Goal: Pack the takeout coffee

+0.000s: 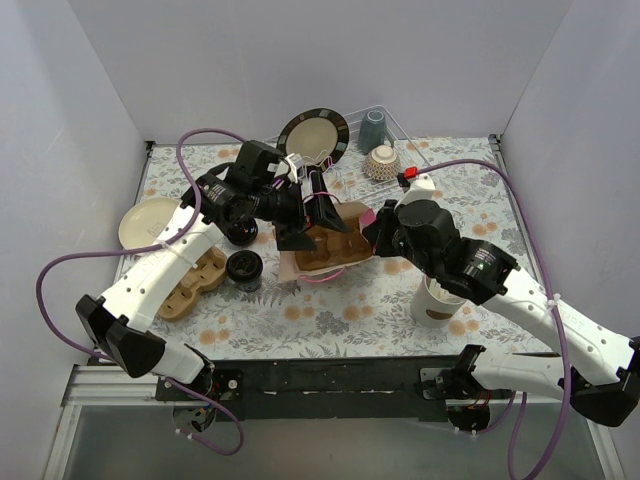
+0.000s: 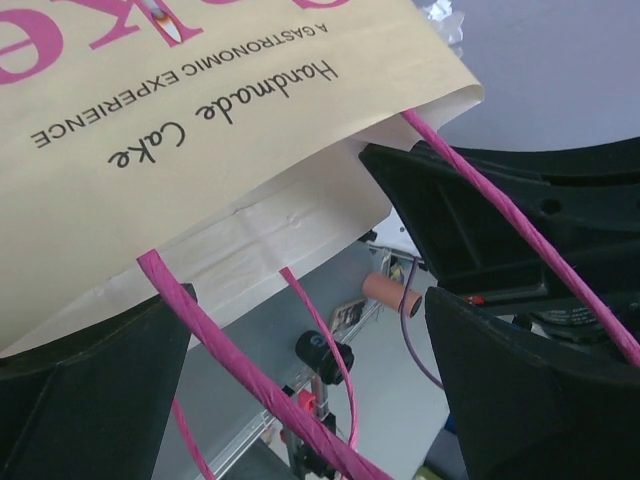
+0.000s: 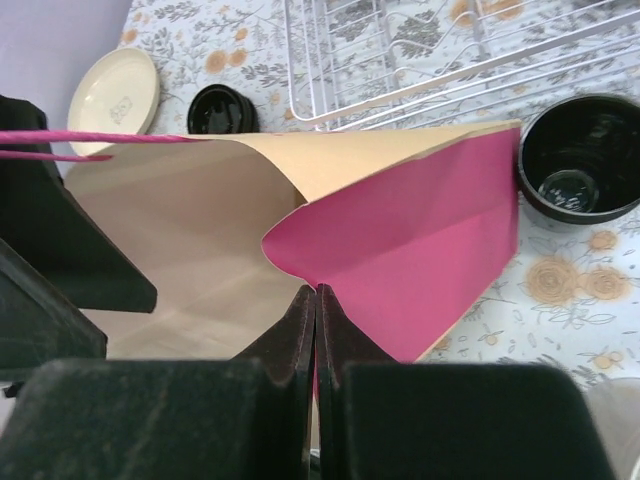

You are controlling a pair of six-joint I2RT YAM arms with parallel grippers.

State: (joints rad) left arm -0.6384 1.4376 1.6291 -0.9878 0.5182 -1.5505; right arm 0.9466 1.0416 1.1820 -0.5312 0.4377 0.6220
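Observation:
A tan paper bag with pink sides and pink handles lies open in the middle of the table. My right gripper is shut on its pink side fold, at the bag's right end. At the bag's left end my left gripper is open, and a pink handle runs between its fingers. One black takeout coffee cup stands left of the bag. Another round black cup or lid sits under my left arm. An open black cup stands beside the bag.
A brown cardboard cup carrier lies front left, a cream plate behind it. A white cup stands under my right arm. A wire dish rack at the back holds a black plate, a grey-blue mug and a patterned bowl.

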